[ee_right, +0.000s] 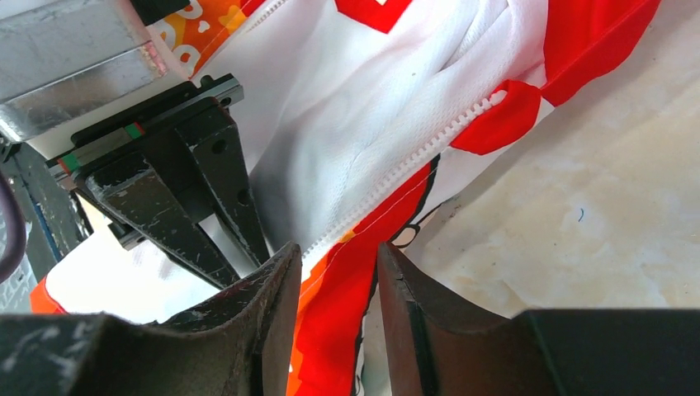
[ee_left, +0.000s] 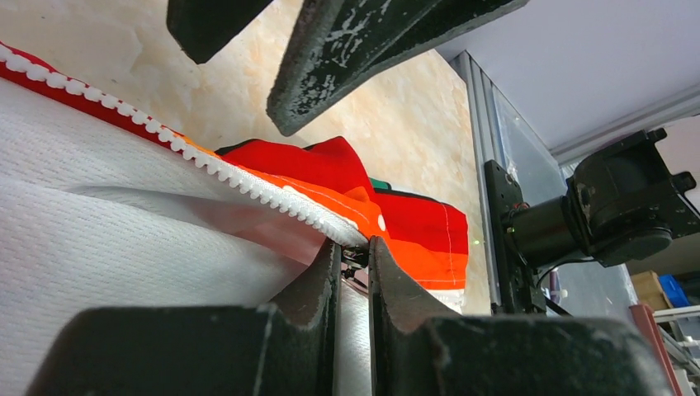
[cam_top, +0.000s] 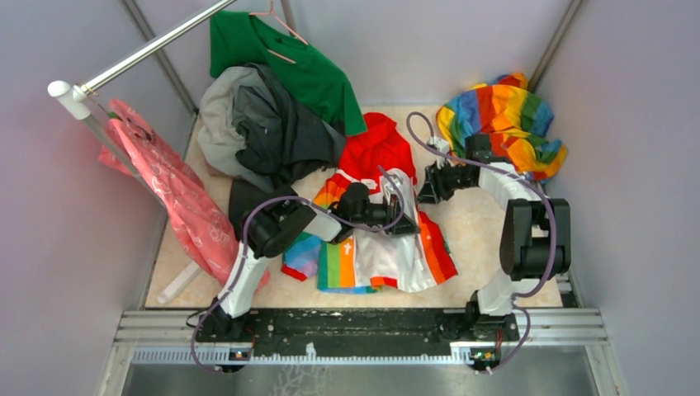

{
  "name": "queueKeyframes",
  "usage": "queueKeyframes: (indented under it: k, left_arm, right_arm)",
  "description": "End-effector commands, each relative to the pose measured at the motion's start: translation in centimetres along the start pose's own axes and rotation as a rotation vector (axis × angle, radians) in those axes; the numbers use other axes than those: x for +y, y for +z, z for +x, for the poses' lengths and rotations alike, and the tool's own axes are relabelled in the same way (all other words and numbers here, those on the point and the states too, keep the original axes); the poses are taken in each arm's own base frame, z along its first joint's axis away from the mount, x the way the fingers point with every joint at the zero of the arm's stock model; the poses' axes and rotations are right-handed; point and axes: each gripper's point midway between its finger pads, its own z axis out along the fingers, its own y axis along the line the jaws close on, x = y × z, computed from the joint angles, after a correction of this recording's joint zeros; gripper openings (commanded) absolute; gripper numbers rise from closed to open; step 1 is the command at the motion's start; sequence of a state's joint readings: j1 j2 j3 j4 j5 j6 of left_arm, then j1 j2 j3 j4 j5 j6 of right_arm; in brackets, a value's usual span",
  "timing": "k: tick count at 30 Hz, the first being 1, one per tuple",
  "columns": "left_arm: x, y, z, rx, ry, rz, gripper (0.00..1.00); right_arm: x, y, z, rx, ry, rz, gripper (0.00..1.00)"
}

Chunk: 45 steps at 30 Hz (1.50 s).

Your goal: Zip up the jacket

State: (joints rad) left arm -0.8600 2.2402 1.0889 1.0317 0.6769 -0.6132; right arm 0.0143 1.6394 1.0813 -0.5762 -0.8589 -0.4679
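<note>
The jacket (cam_top: 388, 260) lies front up in the middle of the table, its red hood (cam_top: 378, 144) towards the back. My left gripper (cam_top: 406, 224) reaches over its white inside lining. In the left wrist view that gripper (ee_left: 355, 246) is shut on a small dark zipper part at the end of the white zipper teeth (ee_left: 206, 161). My right gripper (cam_top: 427, 195) is just behind it, at the jacket's right front edge. Its jaws (ee_right: 338, 252) are open, with the orange-red edge strip (ee_right: 330, 330) loose between them beside the zipper (ee_right: 429, 144).
A rainbow cloth (cam_top: 503, 115) is bunched at the back right. A dark grey garment (cam_top: 272, 132) is heaped at the back left, and a green shirt is on a hanger there. A pink garment (cam_top: 177, 198) hangs from a rail (cam_top: 140, 54) on the left. Walls close in three sides.
</note>
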Motion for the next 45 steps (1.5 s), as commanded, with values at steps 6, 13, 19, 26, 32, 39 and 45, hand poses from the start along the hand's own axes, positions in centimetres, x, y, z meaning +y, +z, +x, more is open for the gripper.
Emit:
queueKeyframes:
  k: [6,13,19,26,32,39,45]
  left_arm:
    - [-2.3,-0.2,-0.3,0.019,0.031,0.086,0.06]
    - [-2.6,0.0,-0.2,0.025,0.035,0.099,0.06]
    - [-2.8,0.1,-0.1,0.031,0.038,0.109,0.07]
    - [-2.8,0.2,-0.2,0.029,0.042,0.109,0.08]
    - [-2.9,0.1,-0.3,0.027,0.046,0.107,0.12]
    - [-3.6,-0.6,-0.4,0.013,0.040,0.135,0.32]
    - [-4.8,-0.9,-0.5,0.014,0.028,0.204,0.44]
  right_arm:
    - [-0.6,0.5,-0.9,-0.004,0.012,0.003,0.42]
    - [-0.1,1.5,-0.7,0.031,-0.011,0.013,0.48]
    - [-0.3,2.5,-0.4,0.059,-0.019,0.056,0.46]
    - [0.0,3.0,-0.5,0.066,-0.022,0.056,0.24]
    - [0.2,2.8,-0.8,0.061,-0.020,0.049,0.11]
    - [1.7,1.0,-2.5,-0.027,-0.029,-0.030,0.06]
    - [3.4,-0.4,-3.7,-0.098,-0.054,-0.121,0.06]
